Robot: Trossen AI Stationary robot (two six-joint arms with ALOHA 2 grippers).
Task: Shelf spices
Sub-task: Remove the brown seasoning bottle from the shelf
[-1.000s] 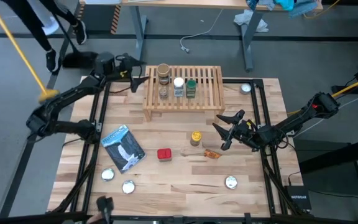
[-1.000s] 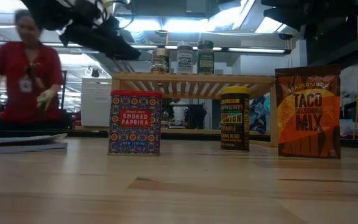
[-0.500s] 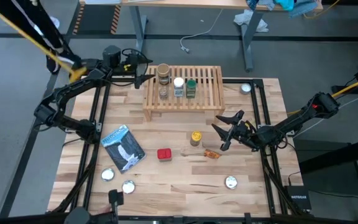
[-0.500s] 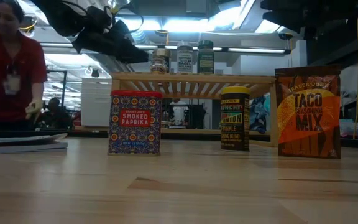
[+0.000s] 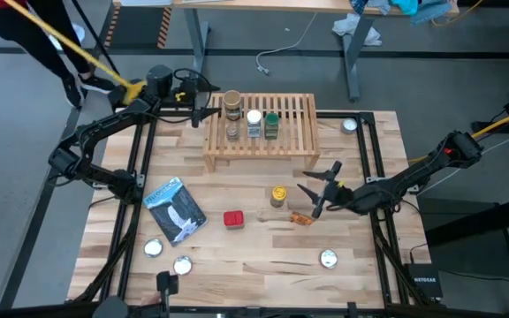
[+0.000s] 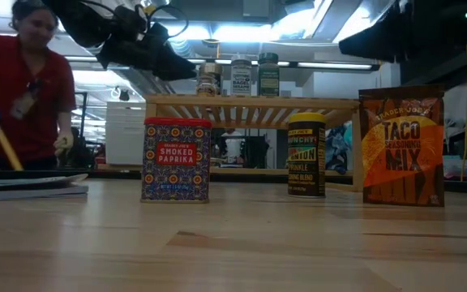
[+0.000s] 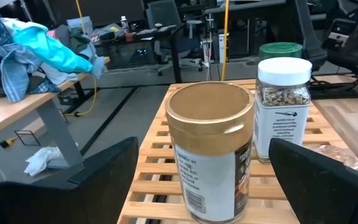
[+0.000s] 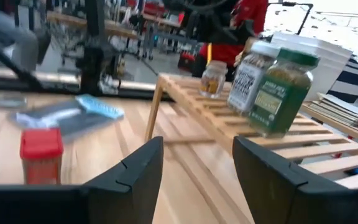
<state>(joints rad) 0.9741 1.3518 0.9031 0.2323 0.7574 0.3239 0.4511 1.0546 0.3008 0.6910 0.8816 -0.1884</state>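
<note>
1. Light-wood slats make up the shelf point(image 5: 261, 131), which stands toward the far side of the worktop point(image 5: 237, 256); four spice jars sit on it in a close group – a tan-lidded jar point(image 5: 231, 102) at the back, a small clear jar point(image 5: 233, 131) in front of it, then a white-lidded jar point(image 5: 254, 123) and a green-lidded jar point(image 5: 272, 124) side by side.
2. Off the shelf, on the bare wood in front of it, three spices remain: a yellow-lidded jar point(image 5: 278, 195), a red tin point(image 5: 233, 218) marked smoked paprika, and an orange packet point(image 5: 301, 219) of taco mix, which from table height stands upright.
3. The left gripper point(image 5: 203, 114) hangs level with the shelf's left end, just beside the tan-lidded jar; from its wrist camera the two dark fingers point(image 7: 107, 171) stand wide on either side of that jar, released and not touching it.
4. The right gripper point(image 5: 318, 196) hovers high over the worktop just in front of the shelf's right leg, near the orange packet and the yellow-lidded jar. Its fingers point(image 8: 135, 169) are parted with nothing between them.
5. Further out lie a blue-and-white pouch point(image 5: 175, 209) at the left front and flat silver discs point(image 5: 329, 259) scattered near the edges.
6. Beyond the worktop – at the far left – a person in a red top point(image 6: 19, 89) moves with a yellow-handled tool point(image 5: 78, 49).
</note>
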